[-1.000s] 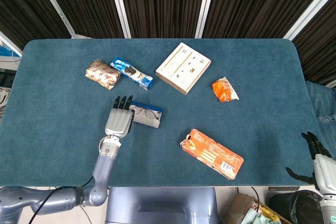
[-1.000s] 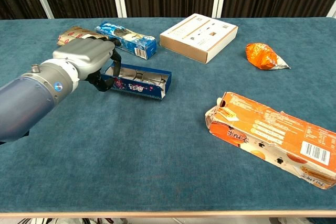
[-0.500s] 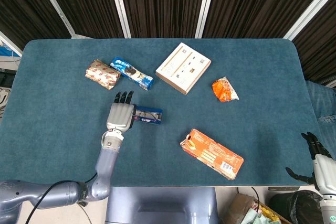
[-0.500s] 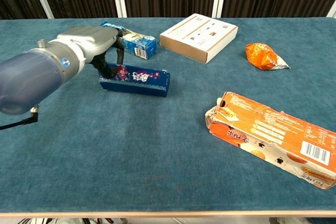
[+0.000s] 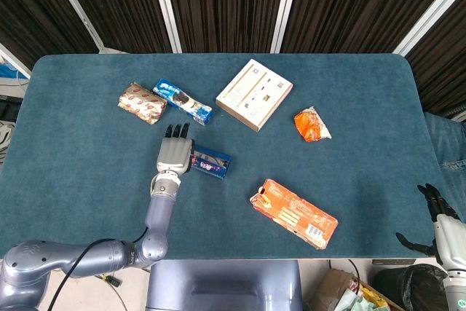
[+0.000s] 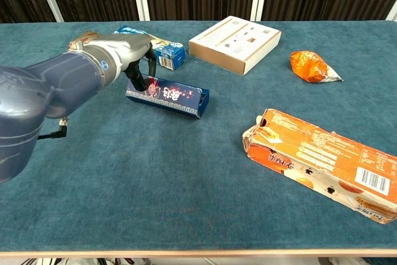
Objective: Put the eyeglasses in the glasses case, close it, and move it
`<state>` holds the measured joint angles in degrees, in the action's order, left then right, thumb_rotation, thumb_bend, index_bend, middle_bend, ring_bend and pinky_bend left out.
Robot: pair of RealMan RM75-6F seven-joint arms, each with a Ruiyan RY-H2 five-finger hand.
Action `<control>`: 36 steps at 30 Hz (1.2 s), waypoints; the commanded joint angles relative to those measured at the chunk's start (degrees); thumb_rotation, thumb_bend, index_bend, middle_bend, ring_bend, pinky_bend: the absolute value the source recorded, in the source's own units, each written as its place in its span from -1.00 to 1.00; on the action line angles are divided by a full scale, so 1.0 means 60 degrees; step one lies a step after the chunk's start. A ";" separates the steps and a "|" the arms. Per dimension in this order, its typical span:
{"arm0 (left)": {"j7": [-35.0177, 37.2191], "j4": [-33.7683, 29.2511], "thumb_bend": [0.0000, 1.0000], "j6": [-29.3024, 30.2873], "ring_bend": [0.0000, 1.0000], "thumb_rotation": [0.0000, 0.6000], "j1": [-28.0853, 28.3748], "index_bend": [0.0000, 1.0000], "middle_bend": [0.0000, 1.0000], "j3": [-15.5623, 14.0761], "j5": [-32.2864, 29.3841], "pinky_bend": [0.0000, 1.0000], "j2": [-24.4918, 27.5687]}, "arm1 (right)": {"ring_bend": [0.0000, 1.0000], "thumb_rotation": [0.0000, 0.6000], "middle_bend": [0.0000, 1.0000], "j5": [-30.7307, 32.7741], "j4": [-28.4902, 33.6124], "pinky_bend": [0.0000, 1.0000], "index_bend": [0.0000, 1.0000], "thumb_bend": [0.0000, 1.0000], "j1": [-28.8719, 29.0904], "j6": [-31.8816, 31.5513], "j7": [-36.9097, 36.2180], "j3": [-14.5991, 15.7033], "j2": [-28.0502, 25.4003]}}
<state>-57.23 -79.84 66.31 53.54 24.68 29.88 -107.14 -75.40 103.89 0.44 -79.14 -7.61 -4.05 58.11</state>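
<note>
Blue felt table point(image 5: 87, 180) against dark slatted panels; left hand point(image 5: 173, 156) grips the open glasses case point(image 6: 169, 96) at its left end, left of centre. Judgement: keep the grip firm, slide low, avoid the snack bar point(image 6: 155, 46) behind. Right hand point(image 5: 437, 213) hangs off the table edge, fingers spread, holding nothing.
</note>
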 commanded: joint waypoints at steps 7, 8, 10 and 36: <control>0.0283 0.0172 -0.05 -0.0071 -1.00 1.00 0.0271 0.13 -0.91 0.0089 -0.0217 -1.00 -0.0042 | -0.75 1.00 -0.90 -0.0002 0.0014 -0.68 -0.80 -0.48 0.0003 0.0013 0.0005 0.0008 0.0004; 0.0305 0.0183 -0.05 -0.0058 -1.00 1.00 0.0301 0.13 -0.91 0.0087 -0.0213 -1.00 -0.0029 | -0.75 1.00 -0.90 0.0001 0.0017 -0.68 -0.80 -0.48 0.0002 0.0013 0.0002 0.0008 0.0002; 0.0340 0.0201 -0.05 -0.0058 -1.00 1.00 0.0343 0.13 -0.91 0.0082 -0.0232 -1.00 -0.0006 | -0.75 1.00 -0.90 0.0003 0.0015 -0.68 -0.80 -0.48 0.0004 0.0020 0.0002 0.0009 -0.0002; 0.0745 0.1367 -0.05 -0.0529 -1.00 1.00 0.1203 0.13 -0.90 0.0019 -0.0535 -1.00 -0.0442 | -0.75 1.00 -0.90 0.0016 0.0015 -0.68 -0.80 -0.48 0.0006 0.0030 0.0001 0.0011 -0.0001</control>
<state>-52.85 -71.83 63.07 60.62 24.83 26.63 -109.64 -75.30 103.97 0.47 -78.95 -7.60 -3.99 58.11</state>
